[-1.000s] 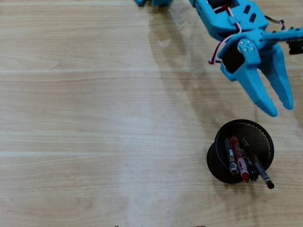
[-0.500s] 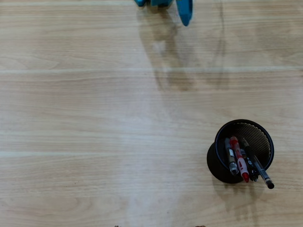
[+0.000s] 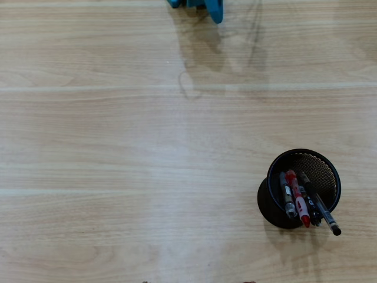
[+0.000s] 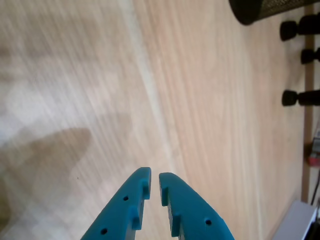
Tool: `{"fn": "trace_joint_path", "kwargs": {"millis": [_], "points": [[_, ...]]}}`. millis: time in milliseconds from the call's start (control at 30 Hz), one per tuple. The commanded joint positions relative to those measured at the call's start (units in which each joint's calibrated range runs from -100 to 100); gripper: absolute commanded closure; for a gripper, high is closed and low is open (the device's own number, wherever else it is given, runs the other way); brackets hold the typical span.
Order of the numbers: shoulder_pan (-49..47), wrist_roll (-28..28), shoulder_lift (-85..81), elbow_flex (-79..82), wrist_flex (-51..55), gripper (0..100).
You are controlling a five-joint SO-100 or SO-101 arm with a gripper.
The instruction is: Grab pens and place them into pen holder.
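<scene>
Right under the wrist camera the blue gripper [image 4: 154, 182] hangs over bare wooden table [image 4: 100, 100], its two fingers nearly together with only a thin slit between the tips and nothing caught in it, so the jaws are closed on air. Its soft shadow lies on the wood to the left in that view. Farther along the table, at the top right corner of the wrist view, the black mesh pen holder [image 4: 265, 9] just pokes into sight, well apart from the fingers. From overhead the pen holder [image 3: 277, 206] stands toward the lower right of the table [image 3: 118, 165], and all four pens are inside it, leaning side by side against the near rim: a grey-and-clear pen [image 3: 286, 194], a red-and-clear pen [image 3: 298, 200], a short black pen [image 3: 313, 213] mostly hidden, and a long black pen [image 3: 324, 213] whose end sticks out past the rim. At the far top edge only a blue tip of the arm [image 3: 213, 8] shows.
</scene>
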Motion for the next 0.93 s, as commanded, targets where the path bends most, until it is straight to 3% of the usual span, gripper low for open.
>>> {"fn": "trace_joint_path", "kwargs": {"millis": [0, 100, 167, 233, 367, 900], "points": [[-0.3, -0.1, -1.7, 1.2, 1.4, 97], [-0.4, -0.6, -1.2, 4.2, 0.6, 97], [-1.0, -0.6, -1.2, 14.5, -3.8, 97], [-0.6, -1.2, -1.2, 22.8, -16.6, 97], [-0.6, -4.2, -1.0, 26.1, -26.4, 97], [-0.6, -5.1, -1.1, 26.1, -25.6, 97]]}}
